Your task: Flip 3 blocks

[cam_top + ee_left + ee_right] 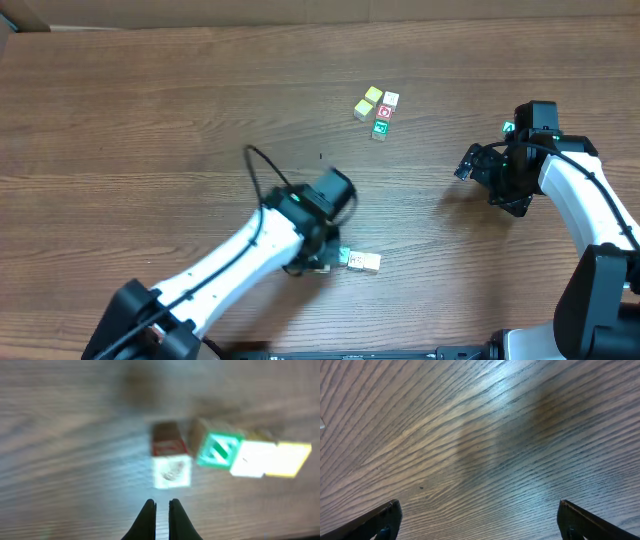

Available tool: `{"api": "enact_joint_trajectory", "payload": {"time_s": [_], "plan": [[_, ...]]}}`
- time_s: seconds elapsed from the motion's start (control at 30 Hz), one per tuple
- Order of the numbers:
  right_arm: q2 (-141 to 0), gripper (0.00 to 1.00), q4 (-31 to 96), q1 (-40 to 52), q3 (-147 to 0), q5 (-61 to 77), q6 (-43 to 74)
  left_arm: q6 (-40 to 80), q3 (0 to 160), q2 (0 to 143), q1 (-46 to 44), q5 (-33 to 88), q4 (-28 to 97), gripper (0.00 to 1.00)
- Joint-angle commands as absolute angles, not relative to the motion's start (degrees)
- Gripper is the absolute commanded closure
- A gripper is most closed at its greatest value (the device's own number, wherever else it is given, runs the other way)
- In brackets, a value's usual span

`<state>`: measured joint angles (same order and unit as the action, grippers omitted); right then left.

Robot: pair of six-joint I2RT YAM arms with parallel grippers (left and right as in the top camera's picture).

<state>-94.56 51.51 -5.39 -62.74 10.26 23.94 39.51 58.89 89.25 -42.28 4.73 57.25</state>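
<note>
I have my left gripper (161, 506) with jaws pressed together on nothing, the white-faced wooden cube with a red print (171, 471) just ahead of the tips and the green slash-marked cube (218, 450) ahead to their right, while my right gripper (479, 507) stands spread wide over the brown wood-grain table (480, 435).

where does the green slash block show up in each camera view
overhead: the green slash block sits below centre, just right of the left arm's tip.
left wrist: right of centre, above and to the right of the shut left gripper.
right wrist: not in it, only bare table.
shared landmark: the pale block right beside it on its right.
</note>
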Motion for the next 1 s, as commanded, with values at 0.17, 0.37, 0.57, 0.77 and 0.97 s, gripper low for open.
{"api": "enact_joint_trajectory", "payload": {"time_s": [0.17,0.37,0.57,0.77,0.97], "plan": [[-94.4,0.0,51.2,-5.5,-63.4,10.1,23.5,49.5,51.2,89.3,-51.1,2.7,56.7,0.96],[-94.4,0.0,51.2,-5.5,-63.4,10.1,23.5,50.4,48.6,89.3,-51.1,0.1,50.2,0.96],[-94.4,0.0,51.2,-5.5,-63.4,10.1,23.6,51.4,46.6,89.3,-51.0,1.8,45.6,0.96],[-94.4,0.0,51.2,-5.6,-63.4,10.1,23.6,51.5,46.5,89.3,-51.0,-1.1,44.8,0.96],[-94.4,0.0,51.2,-5.5,-63.4,10.1,23.6,51.4,46.5,89.6,-51.0,-5.6,44.5,0.96]]}}
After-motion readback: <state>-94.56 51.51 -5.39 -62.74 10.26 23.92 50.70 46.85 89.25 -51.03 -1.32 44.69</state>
